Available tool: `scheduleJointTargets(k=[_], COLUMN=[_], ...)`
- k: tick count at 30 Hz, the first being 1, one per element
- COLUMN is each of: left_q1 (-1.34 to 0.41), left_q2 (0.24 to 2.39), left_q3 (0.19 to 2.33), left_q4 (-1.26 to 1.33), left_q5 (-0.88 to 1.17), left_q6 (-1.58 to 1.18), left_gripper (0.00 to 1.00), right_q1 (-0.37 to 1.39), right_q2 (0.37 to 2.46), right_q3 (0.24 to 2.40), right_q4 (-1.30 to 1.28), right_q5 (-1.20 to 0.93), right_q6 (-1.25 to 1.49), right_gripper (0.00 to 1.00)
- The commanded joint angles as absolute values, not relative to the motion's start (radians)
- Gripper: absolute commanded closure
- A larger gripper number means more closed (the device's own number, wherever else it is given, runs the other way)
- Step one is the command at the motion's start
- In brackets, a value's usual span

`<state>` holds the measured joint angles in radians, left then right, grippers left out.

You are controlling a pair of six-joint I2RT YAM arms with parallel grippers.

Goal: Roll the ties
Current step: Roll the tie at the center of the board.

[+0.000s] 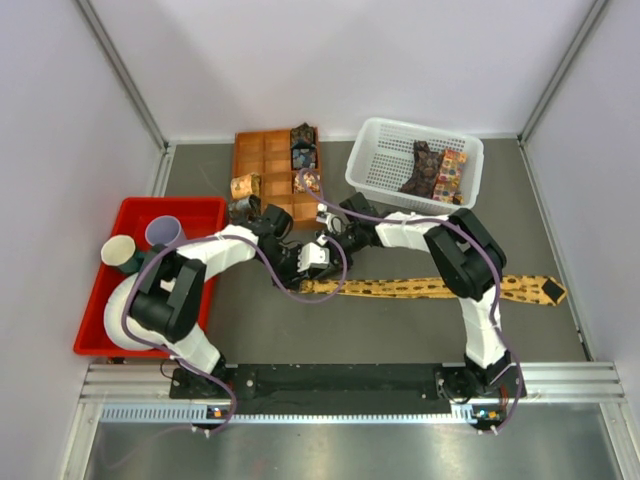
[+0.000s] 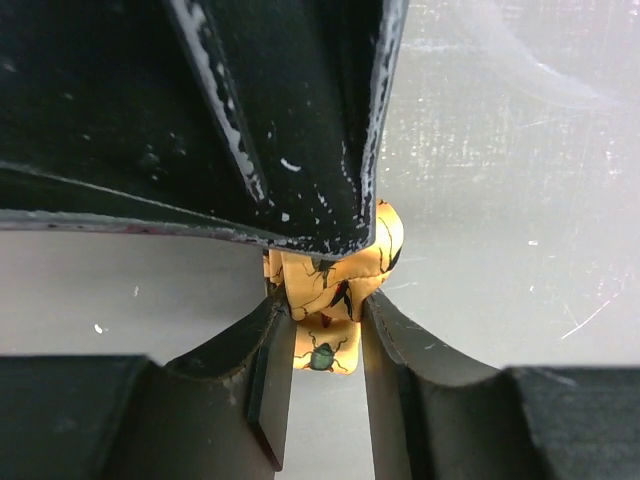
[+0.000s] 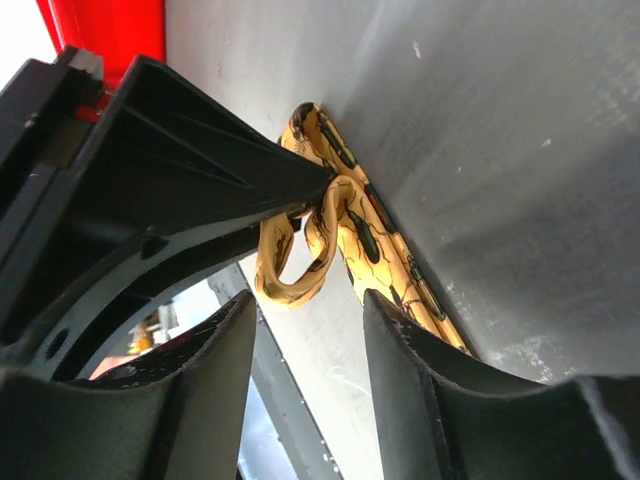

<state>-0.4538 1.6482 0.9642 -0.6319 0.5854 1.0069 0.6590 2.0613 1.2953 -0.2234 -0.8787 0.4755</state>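
A golden-yellow tie [image 1: 430, 288] with dark beetle markings lies stretched across the table, wide end at the right. Its narrow left end is folded into a small loop [image 3: 290, 270]. My left gripper [image 1: 308, 265] is shut on that folded end [image 2: 335, 280]; the fabric fills the gap between its fingertips [image 2: 322, 310]. My right gripper [image 1: 328, 243] sits right against it, part open, with the loop between its jaws. Rolled ties [image 1: 245, 186] sit in the tray, and dark brown and multicoloured ties [image 1: 432, 170] lie in the basket.
The orange-brown compartment tray [image 1: 262, 160] stands behind the grippers, and the white mesh basket [image 1: 380, 135] at the back right. A red bin [image 1: 100, 300] holding cups is at the left. The arms' cables hang over the middle of the table.
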Motion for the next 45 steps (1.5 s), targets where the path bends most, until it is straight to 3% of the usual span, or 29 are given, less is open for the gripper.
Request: scheduleJointTargets(k=[1, 8, 12, 13, 20, 27, 37, 39, 40, 45], left_q1=[-0.459, -0.462, -0.462, -0.463, -0.462, -0.491, -0.558, -0.56, -0.563, -0.561], left_q2=[1.674, 1.686, 1.698, 1.701, 1.654, 1.69, 1.713, 1.721, 1.721, 1.678], left_q3=[0.996, 0.994, 0.994, 0.996, 0.962, 0.988, 0.96, 0.963, 0.966, 0.963], left_q4=[-0.614, -0.612, -0.588, -0.586, -0.545, -0.558, -0.552, -0.577, -0.578, -0.587], left_q5=[0.589, 0.586, 0.581, 0.58, 0.561, 0.563, 0.46, 0.451, 0.44, 0.454], left_q6=[0.993, 0.993, 0.962, 0.953, 0.954, 0.972, 0.982, 0.979, 0.97, 0.965], left_gripper=[0.64, 0.64, 0.57, 0.52, 0.31, 0.27, 0.59, 0.6, 0.51, 0.31], right_q1=[0.666, 0.664, 0.664, 0.664, 0.647, 0.649, 0.649, 0.649, 0.649, 0.647], right_q2=[2.083, 2.098, 2.115, 2.117, 2.131, 2.146, 2.143, 2.14, 2.137, 2.14], right_q3=[1.281, 1.276, 1.299, 1.302, 1.302, 1.315, 1.353, 1.356, 1.355, 1.348], right_q4=[-0.103, -0.058, -0.129, -0.171, -0.201, -0.204, -0.25, -0.252, -0.25, -0.253], right_q5=[-0.923, -0.947, -0.922, -0.893, -0.857, -0.864, -0.885, -0.887, -0.885, -0.868], right_q6=[0.547, 0.581, 0.508, 0.488, 0.434, 0.42, 0.42, 0.425, 0.425, 0.416], right_gripper=[0.55, 0.69, 0.94, 0.99, 1.0, 1.0, 0.98, 0.99, 1.0, 1.0])
